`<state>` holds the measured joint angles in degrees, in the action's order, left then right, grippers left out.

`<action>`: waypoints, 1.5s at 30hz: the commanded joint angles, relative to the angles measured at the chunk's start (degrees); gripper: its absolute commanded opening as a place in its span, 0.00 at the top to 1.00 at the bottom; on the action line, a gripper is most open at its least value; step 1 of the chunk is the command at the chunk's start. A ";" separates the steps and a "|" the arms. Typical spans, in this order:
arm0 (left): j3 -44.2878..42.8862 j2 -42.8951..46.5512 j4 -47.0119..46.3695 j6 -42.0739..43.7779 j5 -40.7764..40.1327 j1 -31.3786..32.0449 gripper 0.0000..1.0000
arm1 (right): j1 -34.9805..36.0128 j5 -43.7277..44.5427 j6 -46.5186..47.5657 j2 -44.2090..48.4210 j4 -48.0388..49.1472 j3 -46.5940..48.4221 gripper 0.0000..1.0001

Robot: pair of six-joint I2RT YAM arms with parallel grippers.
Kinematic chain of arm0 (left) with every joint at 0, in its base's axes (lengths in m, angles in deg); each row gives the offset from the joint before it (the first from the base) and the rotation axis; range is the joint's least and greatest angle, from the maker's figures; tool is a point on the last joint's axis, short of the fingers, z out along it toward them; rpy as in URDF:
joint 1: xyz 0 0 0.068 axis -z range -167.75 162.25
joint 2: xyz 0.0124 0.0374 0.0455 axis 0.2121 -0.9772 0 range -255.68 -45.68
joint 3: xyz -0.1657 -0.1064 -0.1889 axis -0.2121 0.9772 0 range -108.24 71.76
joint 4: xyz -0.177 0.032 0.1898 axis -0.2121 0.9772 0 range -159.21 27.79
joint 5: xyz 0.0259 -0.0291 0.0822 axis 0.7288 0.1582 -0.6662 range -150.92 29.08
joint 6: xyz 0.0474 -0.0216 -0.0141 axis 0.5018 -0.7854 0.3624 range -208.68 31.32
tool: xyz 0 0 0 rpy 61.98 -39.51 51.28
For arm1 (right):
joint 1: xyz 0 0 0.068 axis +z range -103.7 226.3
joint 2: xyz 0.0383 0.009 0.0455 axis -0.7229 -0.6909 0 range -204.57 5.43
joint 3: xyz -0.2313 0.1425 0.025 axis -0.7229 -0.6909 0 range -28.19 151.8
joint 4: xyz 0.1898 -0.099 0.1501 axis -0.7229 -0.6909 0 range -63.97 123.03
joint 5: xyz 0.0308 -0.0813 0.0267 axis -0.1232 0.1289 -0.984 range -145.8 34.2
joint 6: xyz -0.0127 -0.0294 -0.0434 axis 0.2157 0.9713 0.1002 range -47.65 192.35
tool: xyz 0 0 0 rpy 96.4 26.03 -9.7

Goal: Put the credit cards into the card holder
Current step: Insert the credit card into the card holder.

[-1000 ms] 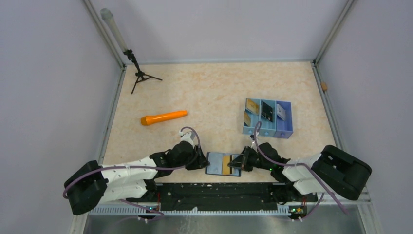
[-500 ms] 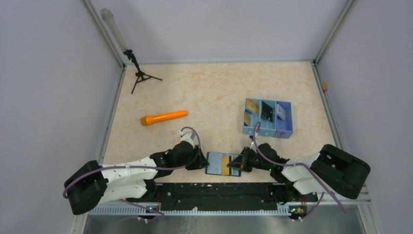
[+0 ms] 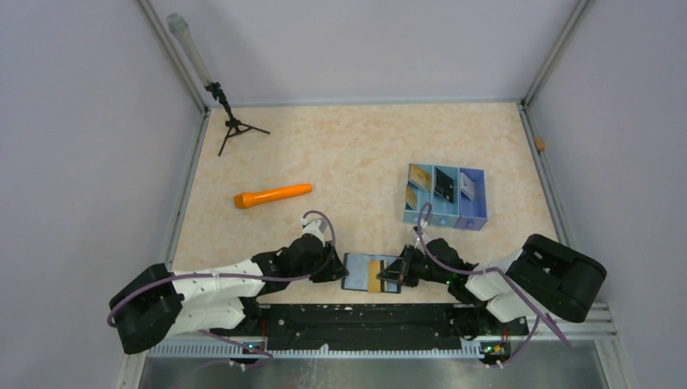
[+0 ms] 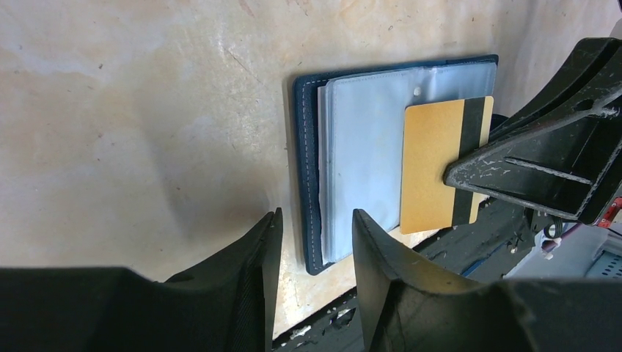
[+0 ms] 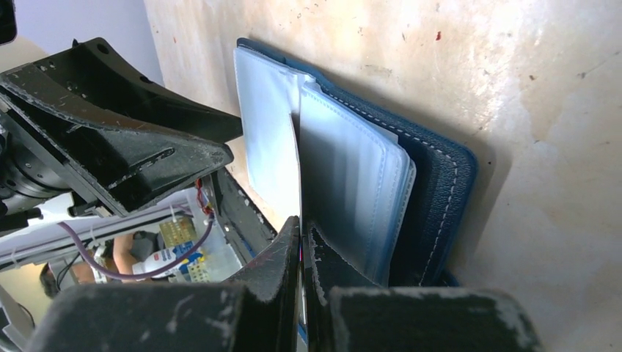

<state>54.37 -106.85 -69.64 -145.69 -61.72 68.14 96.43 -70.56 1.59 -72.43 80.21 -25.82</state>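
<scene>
The card holder [image 3: 355, 271] lies open near the front edge, navy cover down and pale blue sleeves up; it also shows in the left wrist view [image 4: 367, 169] and the right wrist view [image 5: 433, 191]. My right gripper [image 3: 394, 275] is shut on a gold credit card [image 4: 433, 169] with a black stripe, holding it over the sleeves; this card shows edge-on in the right wrist view [image 5: 298, 176]. My left gripper [image 4: 315, 227] is open, its fingers straddling the holder's left edge. More credit cards, gold [image 3: 419, 175], black [image 3: 444, 184] and white [image 3: 467, 185], stand in a blue tray [image 3: 478, 212].
An orange torch-shaped object [image 3: 273, 195] lies left of centre. A small black tripod [image 3: 233, 126] with a pale tube stands at the back left corner. The arms' black base rail [image 3: 356, 320] runs just in front of the card holder's near edge.
My right gripper has edged slightly left with the gold card, further over the sleeves. The left gripper and card holder have stayed in place.
</scene>
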 commanded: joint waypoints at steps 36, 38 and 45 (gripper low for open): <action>-1.69 -2.00 1.93 0.94 -0.45 0.47 0.66 | 1.82 6.16 2.75 -8.45 -0.79 6.00 1.00; -1.77 -2.11 1.93 0.94 -0.40 0.45 0.67 | 3.28 6.74 2.61 -8.39 -2.85 7.28 1.00; -1.77 -2.20 1.70 1.03 0.07 0.53 0.69 | 6.72 9.16 0.88 -9.49 -6.42 9.76 1.00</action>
<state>53.73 -108.57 -69.44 -145.49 -61.85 68.21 100.77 -64.11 1.85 -80.98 80.87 -18.26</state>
